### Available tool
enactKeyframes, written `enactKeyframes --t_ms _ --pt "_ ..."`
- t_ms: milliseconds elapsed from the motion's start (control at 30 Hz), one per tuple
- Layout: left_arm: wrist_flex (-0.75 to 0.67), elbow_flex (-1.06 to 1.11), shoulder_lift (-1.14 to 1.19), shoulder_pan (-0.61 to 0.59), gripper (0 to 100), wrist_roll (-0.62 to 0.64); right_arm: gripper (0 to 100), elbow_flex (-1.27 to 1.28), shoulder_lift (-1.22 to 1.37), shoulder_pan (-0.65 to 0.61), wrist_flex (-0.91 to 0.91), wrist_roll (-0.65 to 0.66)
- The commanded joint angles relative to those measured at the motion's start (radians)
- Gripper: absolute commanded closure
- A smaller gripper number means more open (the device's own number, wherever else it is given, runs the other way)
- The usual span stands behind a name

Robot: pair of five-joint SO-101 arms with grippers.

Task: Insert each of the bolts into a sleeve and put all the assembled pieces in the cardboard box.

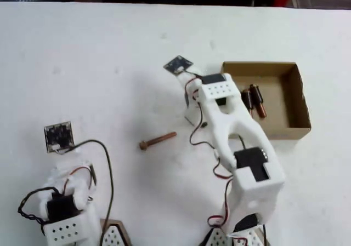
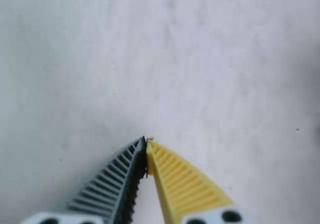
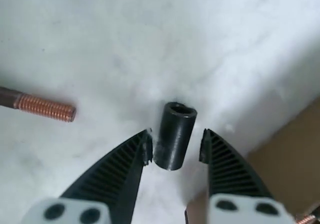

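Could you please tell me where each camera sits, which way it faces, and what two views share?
High view: fixed above the table, looking down; left arm and right arm show.
Left wrist view: on the left arm, facing bare table past its shut left claw.
Right wrist view: on the right arm, facing the sleeve inside its open right claw.
Shared: high and right wrist views both show the bolt and cardboard box.

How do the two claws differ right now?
The left gripper is shut and empty over the table; the right gripper is open, its fingers either side of an upright black sleeve. The left gripper has one grey finger and one yellow; the right gripper's are both black. Both have ribbed, pointed fingers.
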Motion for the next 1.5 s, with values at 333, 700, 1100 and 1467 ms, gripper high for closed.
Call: enactKeyframes --t_ms 333,700,1100,1467 --pt "0.012 -0.002 -0.008 -0.005 98 0.011 86.2 -0.097 0.090 -0.005 -0.018 0.014" --pt "0.012 -0.002 -0.008 -0.005 98 0.011 93.6 -0.095 0.113 -0.004 -0.015 0.014" --pt "0.012 -0.002 -0.008 -0.005 98 0.011 98.1 -0.098 -0.191 0.012 0.071 0.006" --pt "0.012 -0.002 -0.008 -0.005 98 0.011 98.1 -0.092 -0.633 0.010 0.294 0.006"
